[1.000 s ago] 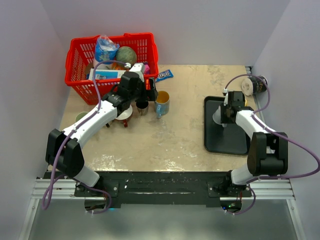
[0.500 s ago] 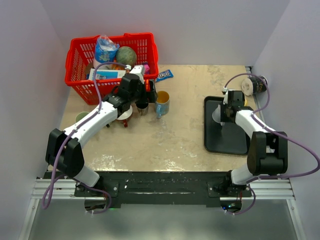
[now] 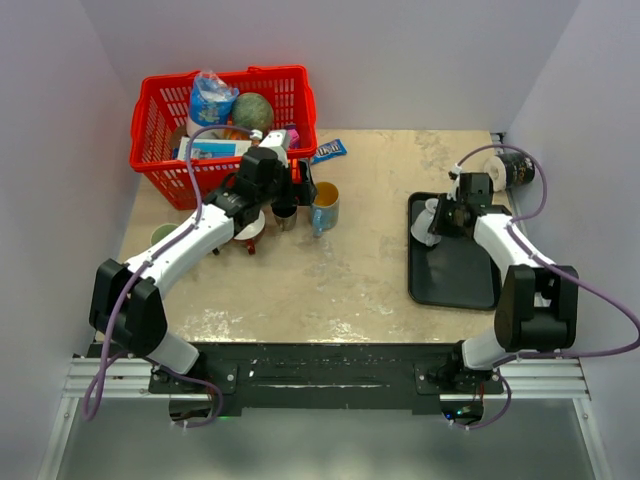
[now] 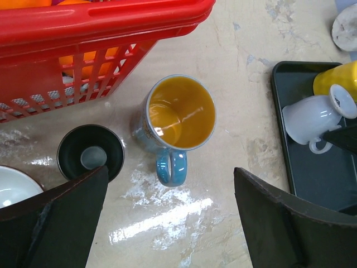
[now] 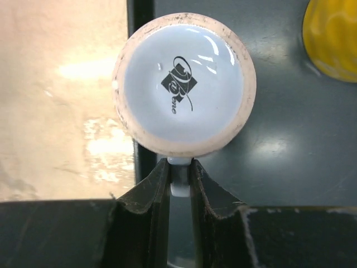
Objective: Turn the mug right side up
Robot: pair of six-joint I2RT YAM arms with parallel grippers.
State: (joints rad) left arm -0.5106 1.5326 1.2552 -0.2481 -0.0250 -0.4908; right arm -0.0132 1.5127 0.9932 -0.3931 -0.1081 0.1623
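Observation:
A white mug with a dark logo on its base is held by its handle in my right gripper, which is shut on it. The base faces the wrist camera. The mug is tilted on its side just inside the left edge of the black tray, as the top view and the left wrist view both show. My right gripper is just to the mug's right. My left gripper is open and empty above an upright blue mug with an orange inside.
A yellow cup lies on the tray behind the white mug. A black cup and a white saucer stand left of the blue mug. A red basket of goods is at the back left. A tape roll is at the back right.
My right gripper has tipped the white mug over toward the left, so it now lies on its side just inside the tray's left edge. The left arm has not moved.

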